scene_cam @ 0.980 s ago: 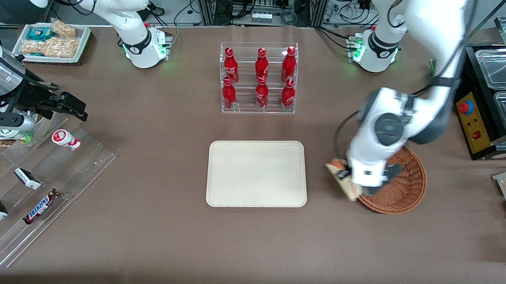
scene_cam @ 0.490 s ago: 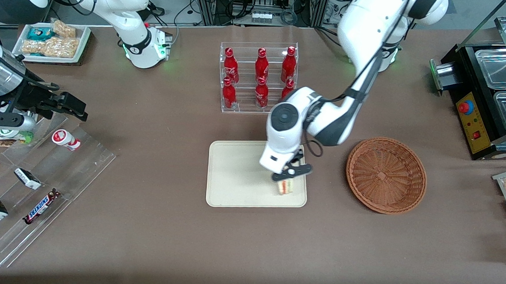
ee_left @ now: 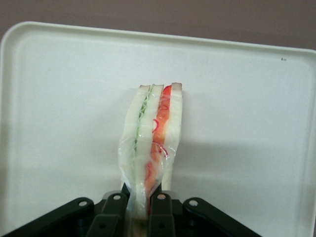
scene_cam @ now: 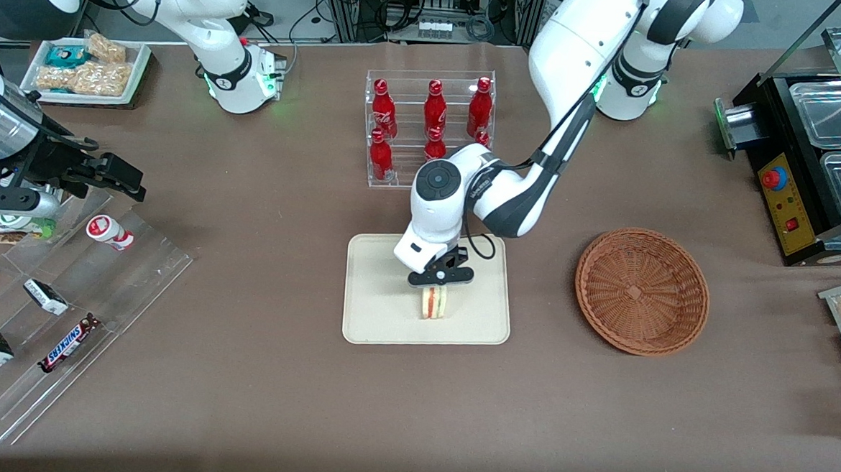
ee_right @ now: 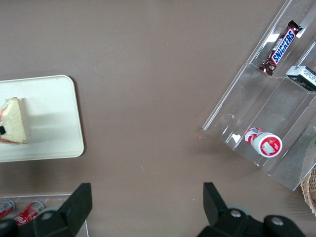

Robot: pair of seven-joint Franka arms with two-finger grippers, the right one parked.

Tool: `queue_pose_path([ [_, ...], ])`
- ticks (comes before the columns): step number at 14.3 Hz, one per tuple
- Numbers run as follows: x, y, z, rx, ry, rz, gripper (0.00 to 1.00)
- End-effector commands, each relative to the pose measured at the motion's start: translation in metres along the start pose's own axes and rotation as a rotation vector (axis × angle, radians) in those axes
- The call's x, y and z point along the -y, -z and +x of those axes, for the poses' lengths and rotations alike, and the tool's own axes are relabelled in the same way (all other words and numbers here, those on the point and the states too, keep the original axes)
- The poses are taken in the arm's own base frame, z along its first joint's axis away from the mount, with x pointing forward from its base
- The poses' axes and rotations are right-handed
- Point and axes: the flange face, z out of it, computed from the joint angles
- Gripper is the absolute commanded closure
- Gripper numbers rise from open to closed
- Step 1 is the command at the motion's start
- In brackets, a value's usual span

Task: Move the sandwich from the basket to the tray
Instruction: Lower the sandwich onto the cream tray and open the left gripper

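Note:
The sandwich (scene_cam: 434,303) is a wrapped wedge of white bread with green and red filling layers at its edge (ee_left: 152,143). It stands over the middle of the cream tray (scene_cam: 380,313), and the parked arm's wrist view shows it there too (ee_right: 14,123). My left gripper (scene_cam: 438,283) is shut on the sandwich from above, its black fingers (ee_left: 112,212) pinching the wrap. Whether the sandwich touches the tray surface (ee_left: 59,98) I cannot tell. The brown wicker basket (scene_cam: 642,291) lies beside the tray, toward the working arm's end, with nothing in it.
A clear rack of red cola bottles (scene_cam: 430,128) stands farther from the front camera than the tray. A stepped acrylic rack with snack bars (scene_cam: 63,318) lies toward the parked arm's end. A black box with clear tubs (scene_cam: 820,156) sits at the working arm's end.
The gripper carried the sandwich from the basket's rim across to the tray, then on toward the tray's middle. The basket now holds nothing.

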Motion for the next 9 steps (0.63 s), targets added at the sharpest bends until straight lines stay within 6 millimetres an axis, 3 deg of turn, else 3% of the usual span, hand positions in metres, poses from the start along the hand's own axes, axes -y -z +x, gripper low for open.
queue_pose_path([
  [1,-0.009,-0.006,-0.002,-0.01,0.036,-0.01,0.45],
  [2,-0.008,-0.003,-0.001,-0.015,0.04,-0.011,0.0],
  [4,-0.009,0.024,0.008,-0.033,0.066,-0.037,0.0],
  [7,0.002,0.09,0.017,-0.014,0.097,-0.044,0.0],
  [9,0.031,0.138,0.038,-0.006,0.13,-0.024,0.0],
])
